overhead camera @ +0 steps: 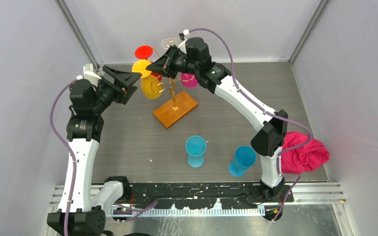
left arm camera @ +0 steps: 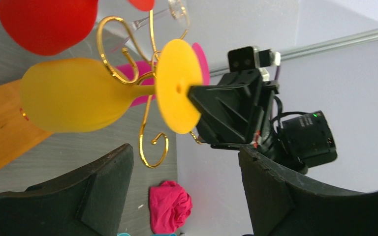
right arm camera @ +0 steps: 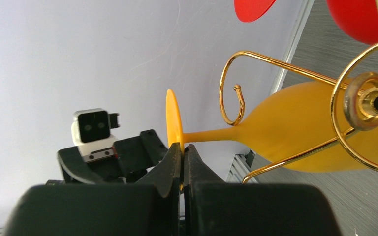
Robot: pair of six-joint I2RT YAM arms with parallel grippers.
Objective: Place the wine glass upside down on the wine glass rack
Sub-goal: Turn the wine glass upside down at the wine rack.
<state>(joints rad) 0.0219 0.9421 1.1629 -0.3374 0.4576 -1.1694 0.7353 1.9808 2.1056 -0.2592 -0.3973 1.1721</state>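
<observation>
Right wrist, right gripper [right arm camera: 182, 148] pinching wine glass [right arm camera: 288, 125] foot (bowl cropped); left gripper [left arm camera: 184, 151] spread

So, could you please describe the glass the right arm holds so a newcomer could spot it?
Look to the gold wire rack at the far middle of the table. On the rack's left side is a wine glass beside a red glass, a pink glass and a clear glass. It alone is yellow, and the right arm's fingers pinch its foot.

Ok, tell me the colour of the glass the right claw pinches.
Yellow-orange; the stemmed wine glass shows best in the right wrist view.
</observation>
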